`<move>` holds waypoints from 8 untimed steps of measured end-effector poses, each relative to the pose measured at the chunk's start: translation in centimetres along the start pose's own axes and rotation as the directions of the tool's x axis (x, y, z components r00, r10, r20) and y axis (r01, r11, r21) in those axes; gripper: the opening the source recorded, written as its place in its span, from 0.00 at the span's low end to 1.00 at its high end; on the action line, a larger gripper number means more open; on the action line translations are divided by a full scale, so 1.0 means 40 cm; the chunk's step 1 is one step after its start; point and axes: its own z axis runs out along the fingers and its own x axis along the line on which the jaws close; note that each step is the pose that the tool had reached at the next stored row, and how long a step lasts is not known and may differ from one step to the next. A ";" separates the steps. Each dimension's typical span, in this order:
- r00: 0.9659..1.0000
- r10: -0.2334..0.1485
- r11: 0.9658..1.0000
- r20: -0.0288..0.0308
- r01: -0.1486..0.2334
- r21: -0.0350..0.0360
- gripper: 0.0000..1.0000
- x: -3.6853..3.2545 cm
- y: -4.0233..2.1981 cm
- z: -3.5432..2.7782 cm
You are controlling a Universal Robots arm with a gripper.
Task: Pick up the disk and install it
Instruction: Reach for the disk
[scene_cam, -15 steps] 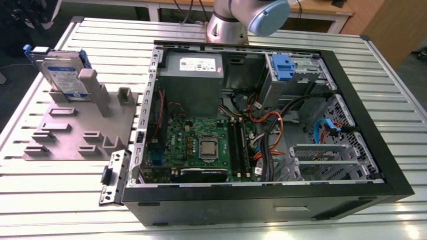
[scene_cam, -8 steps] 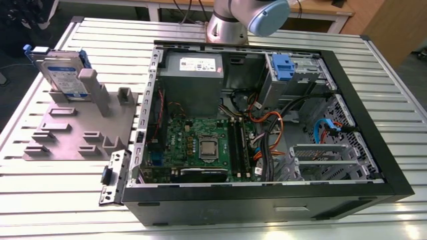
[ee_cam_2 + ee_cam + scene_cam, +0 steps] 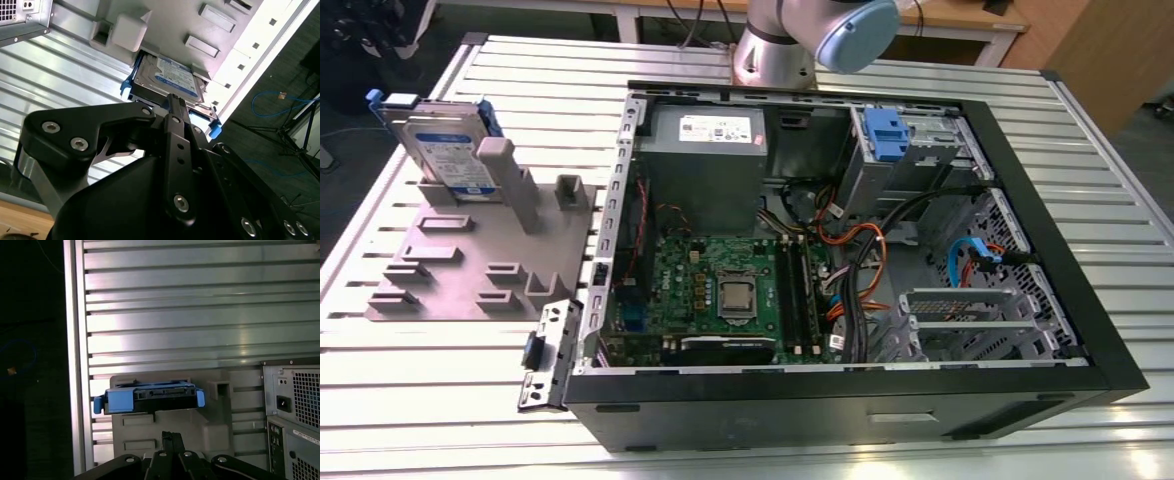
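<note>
As the work stands: pick-up step in hand (judged from the layout); the disk (image 3: 447, 150) is not yet lifted and nothing of the install is done.
Disk location: upright on edge in a slot of the grey fixture plate (image 3: 467, 262), to the exterior view's left of the computer case (image 3: 1075, 285), level with the case's far end and apart from it.
Disk detail: blue carrier frame round its edges; label face visible in the second wrist view (image 3: 172, 75), narrow edge visible in the first wrist view (image 3: 150, 393).
Fixture plate: flat on the tabletop (image 3: 440, 400), just beside the computer case wall.
End effector: seen in both wrist views (image 3: 172, 98) (image 3: 171, 435), fingers pressed together and pinching nothing; aimed at the disk and apart from it.
Arm: column (image 3: 781, 50) rises beyond the far wall of the computer case.
Probable seat: drive cage (image 3: 927, 150) with a blue latch (image 3: 887, 135), inside the computer case at its far end (whether that cage is free cannot be told).
Next move calls for: fingers spread wide enough to straddle the disk, lined up with its flat faces, kept clear of the tall grey post (image 3: 507, 185) just beside it, then a straight pull out of the slot.
</note>
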 end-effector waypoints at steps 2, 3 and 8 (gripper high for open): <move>1.000 0.000 1.000 0.000 0.000 0.000 0.11 0.010 -0.001 0.001; 1.000 0.000 1.000 0.000 0.000 0.000 0.11 0.015 -0.001 0.001; 1.000 0.000 1.000 0.000 0.000 0.000 0.11 0.044 0.004 0.007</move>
